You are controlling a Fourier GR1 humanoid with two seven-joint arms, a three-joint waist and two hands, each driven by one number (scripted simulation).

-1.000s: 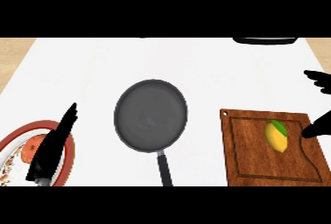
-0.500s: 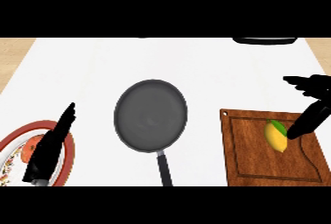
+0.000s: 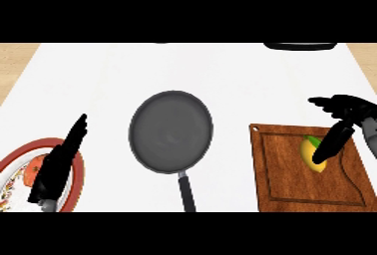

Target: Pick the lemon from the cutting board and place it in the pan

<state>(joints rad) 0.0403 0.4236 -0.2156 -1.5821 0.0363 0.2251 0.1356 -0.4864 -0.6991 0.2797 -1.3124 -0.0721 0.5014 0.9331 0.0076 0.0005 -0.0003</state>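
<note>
A yellow lemon [image 3: 310, 151] with a green tip lies on the wooden cutting board [image 3: 283, 174] at the right. My right hand [image 3: 346, 119] hovers over the board's far right part, fingers spread and open. Its thumb reaches down across the lemon's right side and hides part of it. The dark round pan [image 3: 171, 130] sits in the middle of the counter with its handle [image 3: 186, 191] pointing toward me. My left hand [image 3: 60, 162] rests open at the lower left, fingers straight and pointing away, above a plate.
A red-rimmed patterned plate [image 3: 21, 162] with an orange item on it sits at the lower left under my left hand. A dark object [image 3: 299, 46] shows at the counter's far right edge. White counter lies between pan and board.
My right hand has moved left and inward from the right edge over the cutting board, and its thumb now overlaps the lemon. The left hand, pan and lemon have stayed put.
</note>
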